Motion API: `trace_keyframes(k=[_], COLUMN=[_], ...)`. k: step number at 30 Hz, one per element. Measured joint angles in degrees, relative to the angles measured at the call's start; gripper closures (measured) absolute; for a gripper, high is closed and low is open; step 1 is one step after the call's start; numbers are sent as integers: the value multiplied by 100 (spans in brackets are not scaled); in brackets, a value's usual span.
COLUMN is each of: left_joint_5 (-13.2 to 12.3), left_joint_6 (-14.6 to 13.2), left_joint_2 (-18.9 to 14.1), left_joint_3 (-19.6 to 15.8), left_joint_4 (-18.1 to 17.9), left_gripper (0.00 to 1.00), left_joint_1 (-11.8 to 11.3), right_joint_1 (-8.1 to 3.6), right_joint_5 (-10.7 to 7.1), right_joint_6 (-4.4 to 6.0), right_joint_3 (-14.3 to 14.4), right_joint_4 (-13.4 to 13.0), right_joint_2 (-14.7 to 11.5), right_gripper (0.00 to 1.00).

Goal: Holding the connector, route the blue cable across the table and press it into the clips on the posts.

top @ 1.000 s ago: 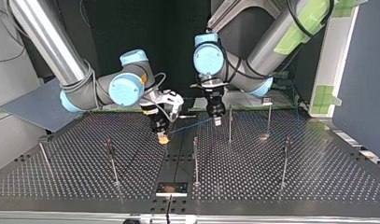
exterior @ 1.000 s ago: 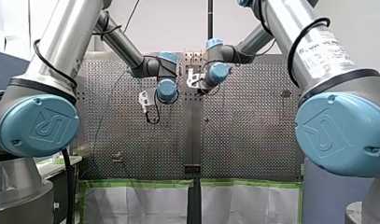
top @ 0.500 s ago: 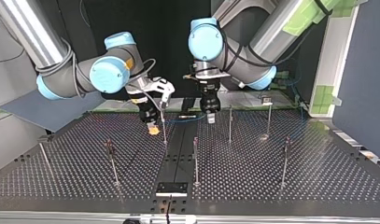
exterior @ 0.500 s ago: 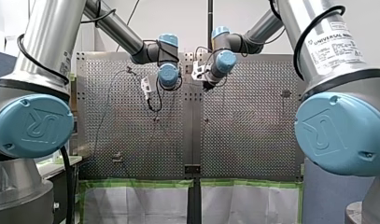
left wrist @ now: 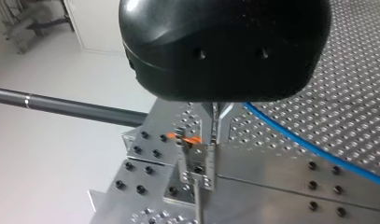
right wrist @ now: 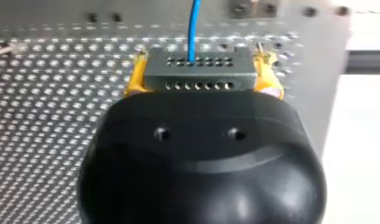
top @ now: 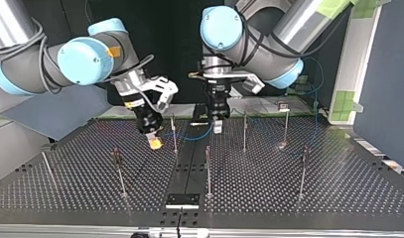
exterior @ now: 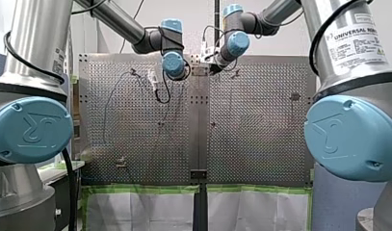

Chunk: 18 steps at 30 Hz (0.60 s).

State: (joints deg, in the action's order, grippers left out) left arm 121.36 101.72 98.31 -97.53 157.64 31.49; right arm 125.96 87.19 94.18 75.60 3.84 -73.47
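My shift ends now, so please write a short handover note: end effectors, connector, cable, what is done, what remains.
Right end effector: shut on the connector, yellow pads on both sides.
Left end effector: appears shut on the blue cable.
The cable sags between them near a post, above the table.
Done: connector gripped, cable held up.
Left: pressing it onto the posts; whether any already holds it is too small to judge.

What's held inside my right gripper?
Between the yellow pads of my right gripper sits a grey connector with rows of holes; the blue cable leaves it. The gripper body hides its rear.
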Motion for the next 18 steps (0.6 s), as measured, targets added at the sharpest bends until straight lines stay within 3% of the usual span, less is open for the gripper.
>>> trace_keyframes(k=[5, 18], left_joint_5=[-222, -850], left_joint_6=[54, 93], left_joint_2=[24, 190], left_joint_3=[72, 194], left_joint_4=[-71, -132], left_gripper=[100, 100], left_joint_1=[-121, -722], right_joint_1=[-82, -218], right_joint_5=[-92, -252], right_joint_6=[14, 1], right_joint_3=[-37, -72], right_joint_4=[-7, -33], right_joint_2=[-132, 354], right_gripper=[100, 100])
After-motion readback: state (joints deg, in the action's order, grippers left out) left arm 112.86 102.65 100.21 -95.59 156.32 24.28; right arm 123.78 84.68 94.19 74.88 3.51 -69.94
